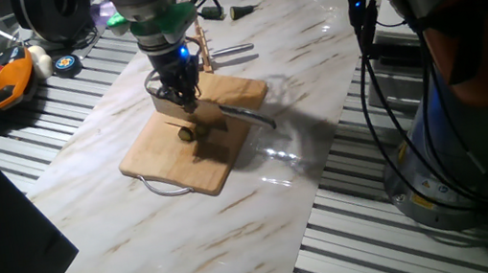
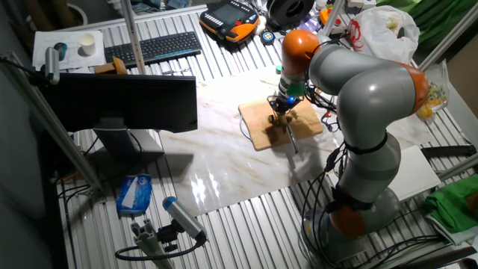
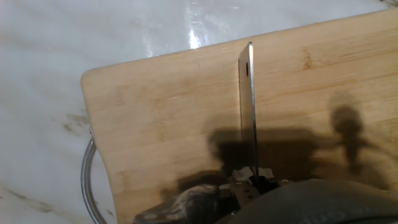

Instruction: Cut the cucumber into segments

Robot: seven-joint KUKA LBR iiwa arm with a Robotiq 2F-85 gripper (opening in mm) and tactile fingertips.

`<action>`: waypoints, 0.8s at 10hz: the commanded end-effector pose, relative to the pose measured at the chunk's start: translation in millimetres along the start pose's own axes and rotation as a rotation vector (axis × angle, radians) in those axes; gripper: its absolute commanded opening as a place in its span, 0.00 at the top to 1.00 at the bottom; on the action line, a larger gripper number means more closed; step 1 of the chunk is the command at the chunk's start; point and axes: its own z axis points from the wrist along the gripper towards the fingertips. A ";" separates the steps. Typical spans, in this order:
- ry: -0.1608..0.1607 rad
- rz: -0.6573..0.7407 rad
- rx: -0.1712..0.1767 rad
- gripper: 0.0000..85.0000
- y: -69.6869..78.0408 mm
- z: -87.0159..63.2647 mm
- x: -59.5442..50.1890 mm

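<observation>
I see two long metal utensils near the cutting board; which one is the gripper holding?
The knife over the wooden board, its blade sticking out from the gripper. The other silver utensil sticks out of a wooden rack beyond the board.

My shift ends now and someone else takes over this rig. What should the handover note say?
Gripper: shut on the knife, with the blade reaching out over the board and seemingly clear of the wood.
Cucumber: two small green pieces on the board, just under the gripper; hidden in the hand view.
Done: the knife is in hand and poised over the board.
Left: the rest of the cutting, as far as shows; only two pieces can be made out.
</observation>
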 end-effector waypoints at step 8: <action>0.003 0.002 -0.024 0.99 -3.2 -17.1 6.0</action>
